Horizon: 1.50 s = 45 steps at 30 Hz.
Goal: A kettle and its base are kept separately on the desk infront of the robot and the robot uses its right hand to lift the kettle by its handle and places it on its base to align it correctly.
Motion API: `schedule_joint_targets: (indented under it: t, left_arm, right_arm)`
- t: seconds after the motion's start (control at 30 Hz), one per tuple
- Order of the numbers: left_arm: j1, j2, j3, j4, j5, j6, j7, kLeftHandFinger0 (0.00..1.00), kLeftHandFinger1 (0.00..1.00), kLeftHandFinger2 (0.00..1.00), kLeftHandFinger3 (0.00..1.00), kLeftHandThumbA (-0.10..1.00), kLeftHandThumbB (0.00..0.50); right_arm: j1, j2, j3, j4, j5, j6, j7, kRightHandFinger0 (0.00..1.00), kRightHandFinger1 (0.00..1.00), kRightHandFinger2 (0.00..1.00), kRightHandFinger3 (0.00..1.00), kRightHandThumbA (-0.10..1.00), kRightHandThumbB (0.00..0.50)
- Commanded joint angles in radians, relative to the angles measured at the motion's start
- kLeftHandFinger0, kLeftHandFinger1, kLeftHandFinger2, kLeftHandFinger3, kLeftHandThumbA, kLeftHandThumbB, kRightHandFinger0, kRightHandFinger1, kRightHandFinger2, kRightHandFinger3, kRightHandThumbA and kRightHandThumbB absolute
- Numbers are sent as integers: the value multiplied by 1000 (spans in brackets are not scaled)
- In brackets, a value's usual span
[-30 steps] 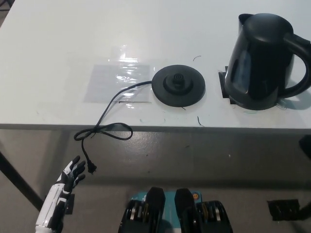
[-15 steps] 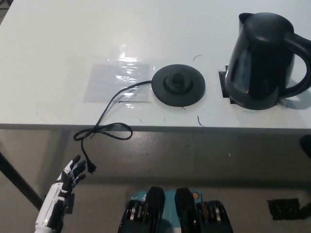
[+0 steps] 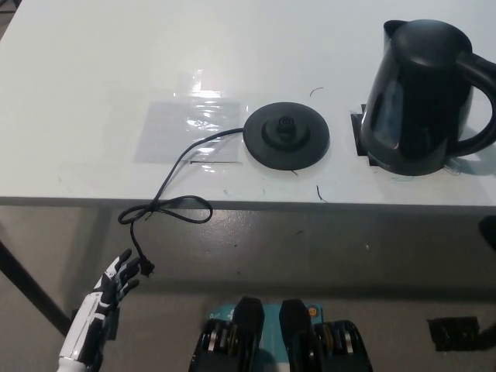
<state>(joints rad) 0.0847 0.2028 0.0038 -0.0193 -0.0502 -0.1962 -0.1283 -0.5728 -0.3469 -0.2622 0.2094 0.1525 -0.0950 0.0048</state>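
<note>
White desk [image 3: 93, 85] fills the upper view, grey floor [image 3: 372, 263] below. Black kettle [image 3: 422, 97] stands at 2 o'clock, handle cut off, apart from its base [image 3: 287, 137]. Cord [image 3: 167, 201] hangs over the edge. Left hand [image 3: 118, 279] at 7 o'clock rests, fingers spread, empty.

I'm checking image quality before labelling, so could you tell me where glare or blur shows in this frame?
Head view: glare sits on the clear plastic sheet left of the base; the black kettle shows dim reflections on its side; the white desk is bright and washed out; the left hand, low at lower left, looks slightly soft.
</note>
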Motion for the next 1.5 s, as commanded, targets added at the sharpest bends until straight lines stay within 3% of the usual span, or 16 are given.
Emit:
schedule_joint_targets:
  t: [0.0, 0.1, 0.53, 0.6, 0.67, 0.77, 0.9, 1.07, 1.2, 1.23, 1.33, 1.43, 1.47]
  left_arm:
    - [-16, 16, -3, -25, 7, 8, -16, 1000, 1000, 1000, 1000, 991, 353]
    - [-17, 16, -2, -23, 1, 11, -18, 1000, 1000, 1000, 1000, 985, 353]
    - [-18, 17, 0, -16, -4, 4, -22, 1000, 1000, 1000, 1000, 978, 347]
    - [-18, 16, 1, -12, -6, 0, -22, 1000, 1000, 1000, 1000, 979, 333]
    - [-18, 17, 1, -14, -8, 2, -23, 1000, 1000, 1000, 1000, 982, 326]
    - [-19, 19, -1, -12, -6, -5, -26, 1000, 1000, 1000, 1000, 993, 271]
    - [-24, 18, 0, 0, -6, -21, -26, 1000, 1000, 1000, 1000, 1000, 275]
    - [-20, 18, 3, -7, -10, -15, -28, 1000, 1000, 1000, 1000, 1000, 265]
    - [-24, 20, 2, -2, -18, -22, -38, 1000, 1000, 1000, 1000, 1000, 254]
    - [-25, 19, 3, -2, -17, -19, -37, 1000, 1000, 1000, 1000, 1000, 253]
    - [-26, 17, 3, 0, -15, -20, -35, 1000, 1000, 1000, 1000, 1000, 247]
    - [-26, 16, 2, 1, -17, -20, -36, 1000, 1000, 1000, 1000, 997, 244]
    - [-26, 16, 1, 0, -13, -21, -34, 1000, 1000, 1000, 1000, 1000, 247]
  right_arm:
    - [-57, -1, 19, -2, 32, 26, 34, 1000, 1000, 1000, 1000, 1000, 282]
    - [-55, 9, 29, -4, 53, 29, 49, 1000, 1000, 1000, 1000, 1000, 259]
    - [-47, -10, 86, 80, 67, 35, 148, 1000, 1000, 1000, 1000, 1000, 341]
    - [-51, -18, 92, 119, 60, 24, 155, 1000, 1000, 1000, 1000, 1000, 320]
    - [-55, -23, 95, 142, 52, 17, 155, 1000, 1000, 1000, 1000, 1000, 336]
    - [-73, -34, 97, 214, 50, 13, 162, 1000, 1000, 1000, 1000, 1000, 307]
    - [-97, -41, 97, 315, 51, -21, 174, 1000, 1000, 1000, 1000, 1000, 269]
    - [-120, -41, 88, 401, 58, -53, 181, 1000, 1000, 1000, 1000, 1000, 255]
    - [-135, -44, 79, 450, 63, -62, 183, 1000, 1000, 1000, 1000, 1000, 275]
    - [-141, -44, 77, 468, 62, -76, 183, 1000, 1000, 1000, 1000, 1000, 311]
    - [-148, -44, 75, 485, 57, -94, 177, 1000, 1000, 1000, 1000, 1000, 337]
    - [-147, -8, 35, 466, 31, -168, 57, 1000, 1000, 1000, 1000, 778, 352]
    - [-149, 15, 5, 455, 41, -212, 14, 669, 663, 718, 833, 622, 328]
